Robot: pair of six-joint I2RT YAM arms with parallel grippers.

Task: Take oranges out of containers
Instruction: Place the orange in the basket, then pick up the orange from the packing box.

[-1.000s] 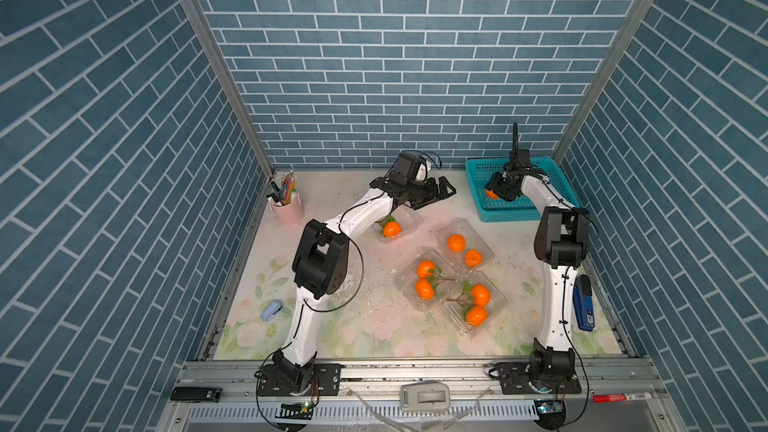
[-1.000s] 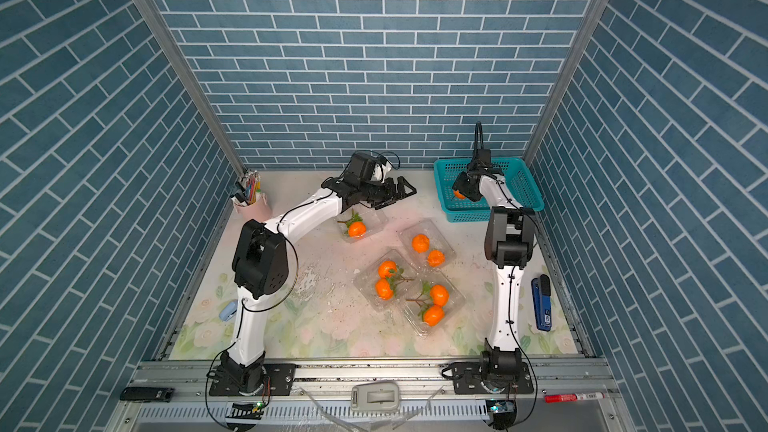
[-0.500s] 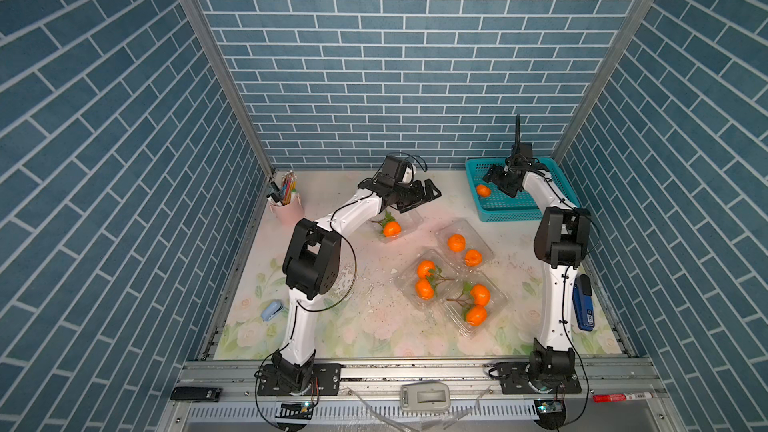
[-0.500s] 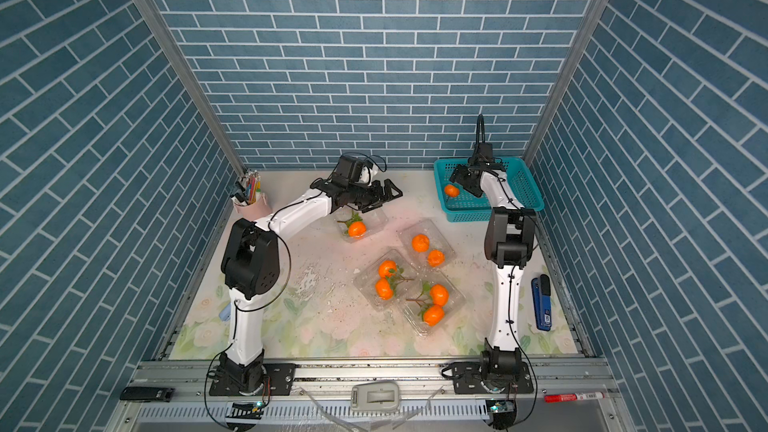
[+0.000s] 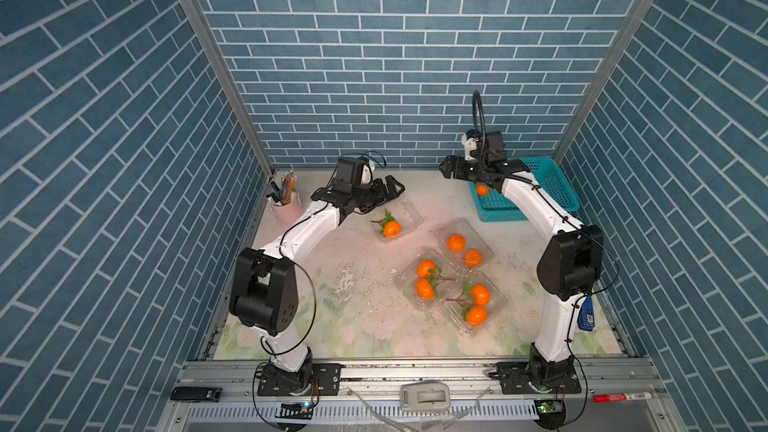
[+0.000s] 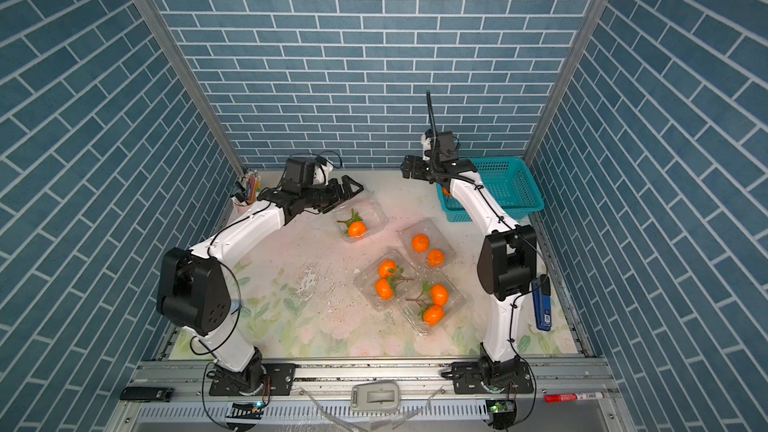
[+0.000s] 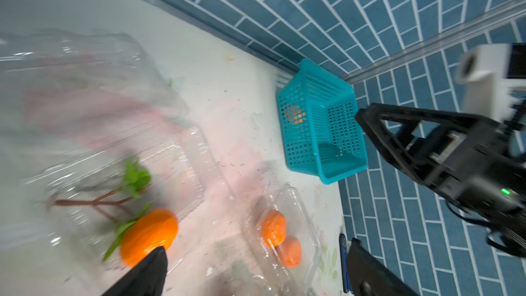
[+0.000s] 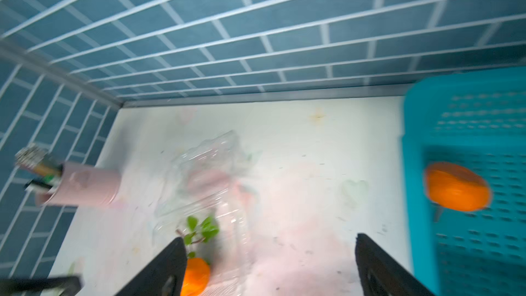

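Upper left of the mat in both top views: pink pen cup point(image 5: 286, 206) stuffed with pens, well apart from all fruit. Upper right, against the back wall: teal perforated basket point(image 5: 559, 189), one basket orange point(image 5: 482, 189) inside near its left end, right arm crossing in front of it. Blue handheld device point(image 5: 586, 317) at the mat's right edge beside that arm; red marker point(image 5: 619, 397) and black bar point(image 5: 195, 393) on the front rail. Around centre frame, four clear boxes: farthest clamshell point(image 5: 409, 214), lid thrown open, with a single leafy orange point(image 5: 391, 228); second clamshell point(image 5: 476, 241) with two loose oranges point(image 5: 456, 242); third clamshell point(image 5: 407, 280) with a twig-joined pair point(image 5: 426, 268); nearest clamshell point(image 5: 496, 299) with another twig pair point(image 5: 476, 315). Left gripper point(image 5: 395, 185) raised just up-left of the farthest clamshell, jaws wide apart and empty, leafy orange just below it in frame. Right gripper point(image 5: 444, 169) up-left of the basket, jaws spread and empty, basket orange down-right of it.
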